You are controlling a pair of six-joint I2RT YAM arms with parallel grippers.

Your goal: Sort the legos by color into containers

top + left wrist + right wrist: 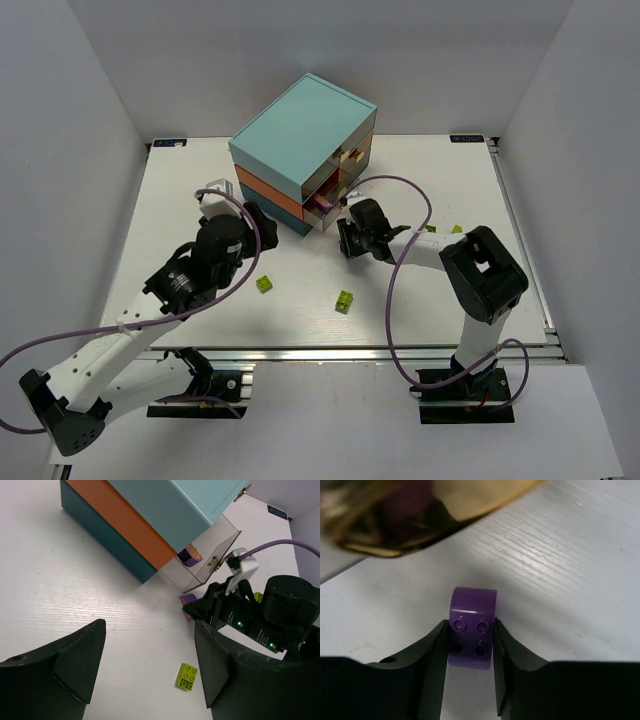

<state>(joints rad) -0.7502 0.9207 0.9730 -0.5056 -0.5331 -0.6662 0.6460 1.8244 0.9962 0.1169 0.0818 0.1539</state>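
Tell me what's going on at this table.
The right arm's fingers are pinching a purple brick on the table, just in front of the open clear drawer of the chest, which holds a second purple brick. The left arm's fingers hang open and empty beside the chest. Yellow-green bricks lie loose nearby.

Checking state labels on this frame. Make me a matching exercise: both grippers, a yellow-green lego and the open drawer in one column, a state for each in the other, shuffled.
1. left gripper
2. right gripper
3. yellow-green lego
4. clear drawer

a. pulled out, purple piece inside
b. open, nothing between its fingers
c. lying loose on the table
d. closed on the purple lego

Pairs: 1-b, 2-d, 3-c, 4-a
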